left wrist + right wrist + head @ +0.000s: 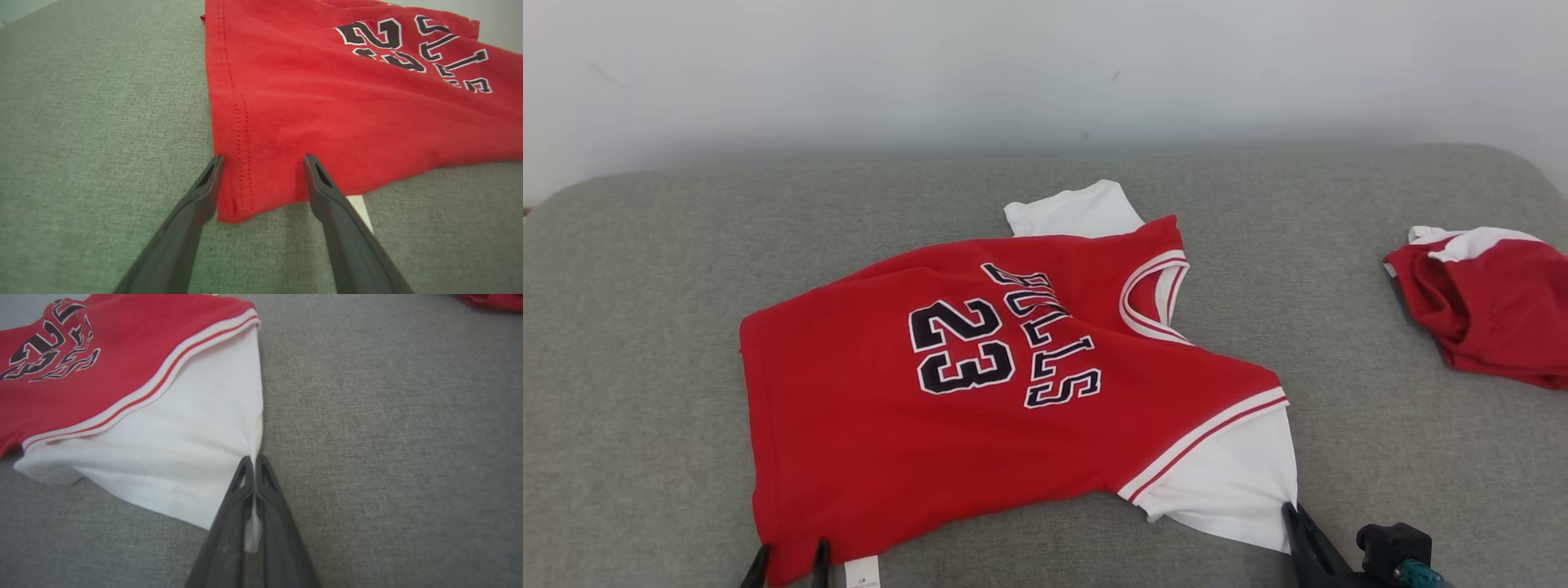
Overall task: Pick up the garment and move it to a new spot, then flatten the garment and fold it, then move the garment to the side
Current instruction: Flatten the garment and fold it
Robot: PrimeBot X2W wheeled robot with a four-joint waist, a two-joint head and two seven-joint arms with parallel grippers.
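The right tool (254,458) is clenched on the hem corner of the white sleeve (184,457) of the red shirt (890,441), with a sliver of white cloth pinched between its two dark fingers. In the head view this grip sits at about 5 o'clock. The left tool (263,158) is spread wide at about 7 o'clock, its fingers either side of the shirt's bottom corner. One finger is just outside the hem's edge and the other lies over the red cloth (whether they press on it cannot be told).

The shirt lies spread near the middle of the grey fabric worktop (645,367). It is print side up, showing "BULLS" and "23", with the neck opening toward 1 o'clock and the other sleeve (1074,211) pointing to 12 o'clock. A small white label (862,572) peeks out at the hem, just beside the left tool. Another red and white garment (1494,310) lies crumpled at 3 o'clock, well apart.
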